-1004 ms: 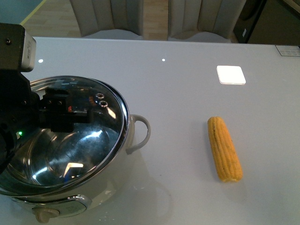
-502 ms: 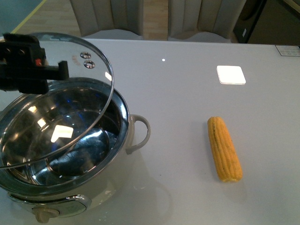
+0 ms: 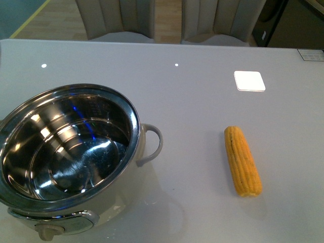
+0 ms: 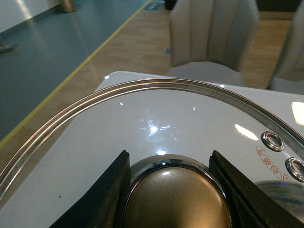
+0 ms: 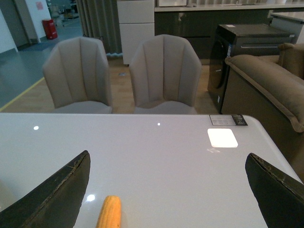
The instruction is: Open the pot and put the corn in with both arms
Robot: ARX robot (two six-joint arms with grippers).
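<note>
The pot (image 3: 76, 152) stands open at the front left of the white table, steel inside showing, cream body with a loop handle (image 3: 152, 144) and a small knob (image 3: 46, 233) on its front panel. The corn (image 3: 242, 160) lies on the table to the right of the pot, and its tip shows in the right wrist view (image 5: 109, 212). Neither arm shows in the front view. In the left wrist view my left gripper (image 4: 173, 190) is shut on the bronze knob of the glass pot lid (image 4: 156, 90). My right gripper (image 5: 166, 190) is open and empty above the table, the corn low between its jaws.
A bright white square (image 3: 249, 80) lies on the table at the back right. Two beige chairs (image 3: 167, 20) stand behind the table's far edge. A sofa (image 5: 266, 85) and a dark cabinet (image 5: 247, 42) stand to the right.
My left gripper lifted the lid off the pot and carried it up and left, out of the front view. The pot now stands uncovered. The corn has not moved.
</note>
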